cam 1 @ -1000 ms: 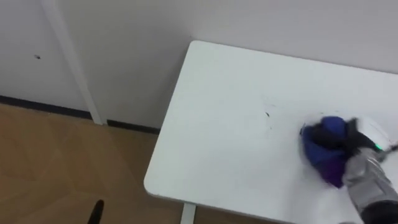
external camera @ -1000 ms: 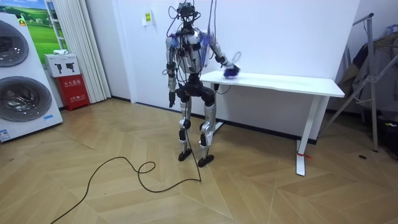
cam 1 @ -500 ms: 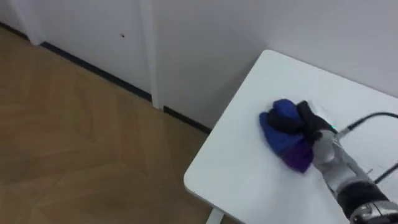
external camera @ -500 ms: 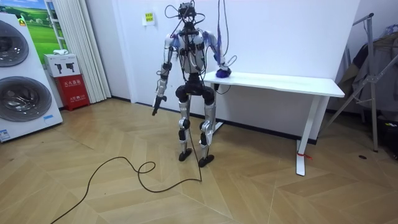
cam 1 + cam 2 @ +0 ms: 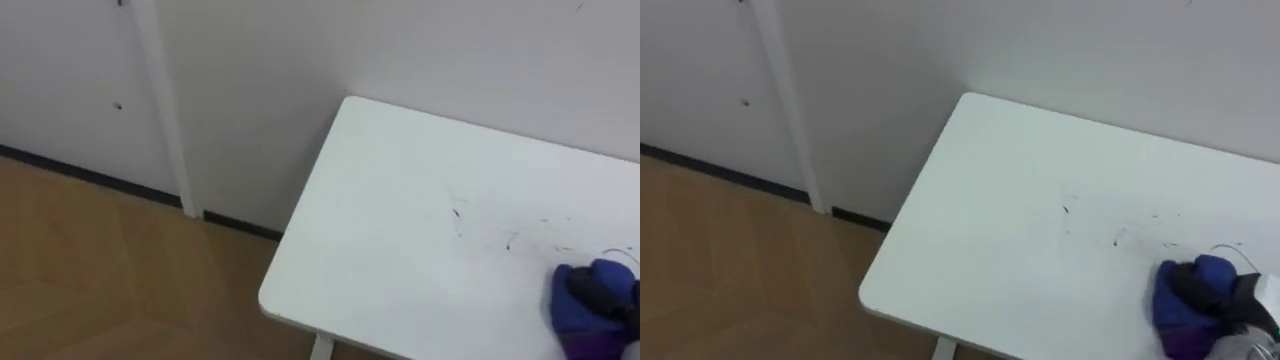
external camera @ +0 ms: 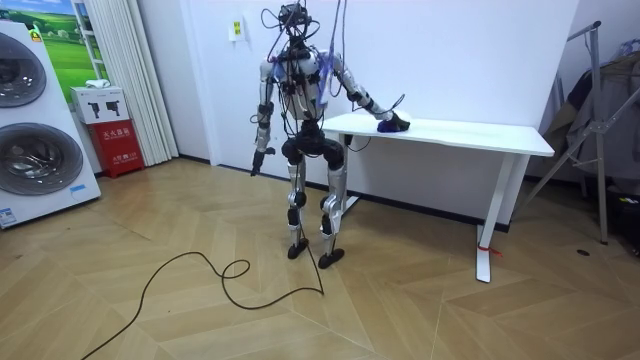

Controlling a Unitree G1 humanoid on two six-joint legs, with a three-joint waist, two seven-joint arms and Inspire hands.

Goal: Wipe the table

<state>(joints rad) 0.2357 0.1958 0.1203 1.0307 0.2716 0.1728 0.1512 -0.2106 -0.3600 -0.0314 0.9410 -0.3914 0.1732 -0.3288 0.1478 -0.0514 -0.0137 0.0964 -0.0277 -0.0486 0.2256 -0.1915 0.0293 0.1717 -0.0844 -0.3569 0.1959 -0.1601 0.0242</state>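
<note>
Our right hand (image 5: 1225,290) has its fingers curled over the blue cloth (image 5: 1180,302), which rests on the white table (image 5: 980,220), to the right of some small dark marks (image 5: 1066,210). Our left hand (image 6: 257,163) hangs at our side. We should press the cloth flat and sweep it firmly over those marks.

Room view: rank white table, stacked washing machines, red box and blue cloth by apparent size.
1-2. White table and stacked washing machines: unsure, the machines sit nearer and are cropped.
3. Red box.
4. Blue cloth, smallest.
</note>
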